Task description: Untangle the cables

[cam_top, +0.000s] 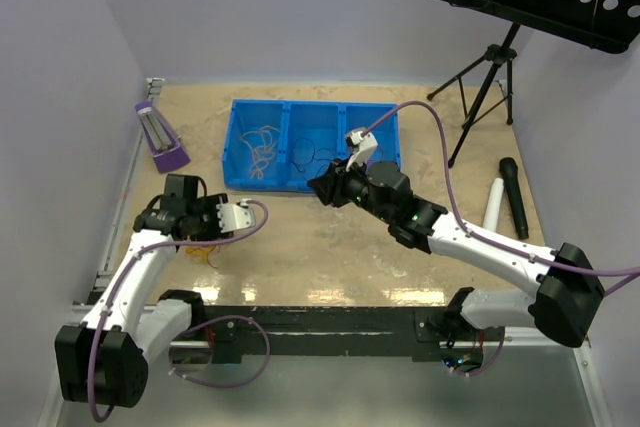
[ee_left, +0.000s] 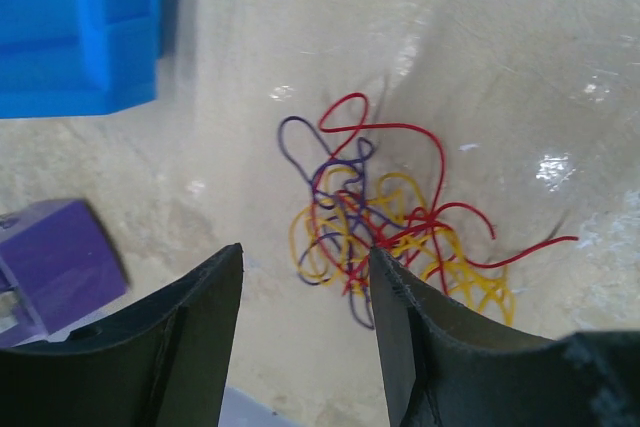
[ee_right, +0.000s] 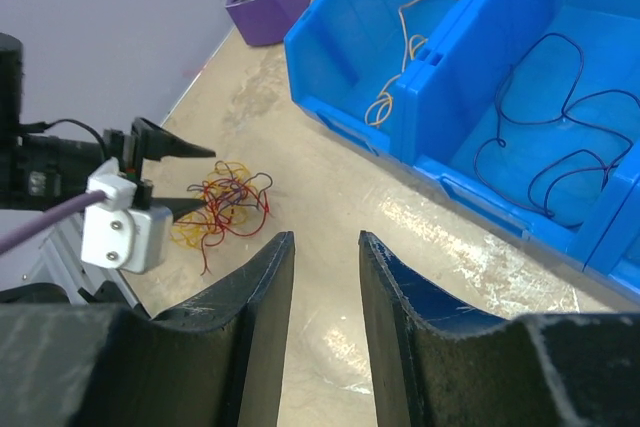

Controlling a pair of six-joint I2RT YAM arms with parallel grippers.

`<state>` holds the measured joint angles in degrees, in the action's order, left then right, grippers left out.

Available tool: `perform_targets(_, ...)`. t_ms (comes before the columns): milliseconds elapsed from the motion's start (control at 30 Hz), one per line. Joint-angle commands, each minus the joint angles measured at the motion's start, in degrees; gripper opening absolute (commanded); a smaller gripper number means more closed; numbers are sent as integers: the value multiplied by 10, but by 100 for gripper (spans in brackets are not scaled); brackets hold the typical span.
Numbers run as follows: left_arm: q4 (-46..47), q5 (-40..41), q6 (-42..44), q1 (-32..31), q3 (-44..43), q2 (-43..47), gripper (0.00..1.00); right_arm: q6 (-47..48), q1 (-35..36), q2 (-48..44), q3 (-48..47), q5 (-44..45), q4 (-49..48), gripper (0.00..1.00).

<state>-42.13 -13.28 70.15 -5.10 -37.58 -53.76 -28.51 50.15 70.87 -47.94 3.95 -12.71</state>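
the cables [ee_left: 385,232], a loose clump of red, yellow and purple wire, lie on the desk [ee_left: 500,67] just ahead of the left pincer [ee_left: 305,272], whose jaws stand apart with nothing between them. the right pincer [ee_right: 325,247], likewise released and empty, hovers well apart from the clump, beside the blue bin [ee_right: 350,92].

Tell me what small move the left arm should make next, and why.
Probably lower the left gripper and close on the red wire looping out of the cables: the gripper hangs open and empty over them.
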Motion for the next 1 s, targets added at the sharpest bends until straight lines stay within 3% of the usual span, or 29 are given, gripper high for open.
perform_targets(0, 52, -8, 0, 5, 30, -27, 58, 0, 1, -10, 7, 11, -23, 37)
perform_targets(167, 107, -12, -27, 5, 16, -76, 57, 0, 1, -16, 10, 12, -21, 37)
perform_targets(533, 114, -8, -14, 9, 37, -84, 52, 0, 1, -8, 7, 6, -24, 37)
perform_targets(567, 114, -8, -12, 9, 42, -81, 49, -1, 1, -7, 7, 5, -24, 37)
perform_targets(633, 108, -12, -8, 9, 47, -76, 35, 0, 1, -5, 5, 5, -24, 36)
perform_targets(733, 87, -30, -14, 8, 40, -74, 4, 0, 1, -5, 2, 4, -24, 34)
perform_targets(767, 79, -38, -23, 9, 33, -72, 0, 0, 1, -6, 0, 4, -23, 34)
perform_targets(967, 6, -105, -62, 9, -41, -3, 0, -2, 1, -13, 0, 2, -20, 32)
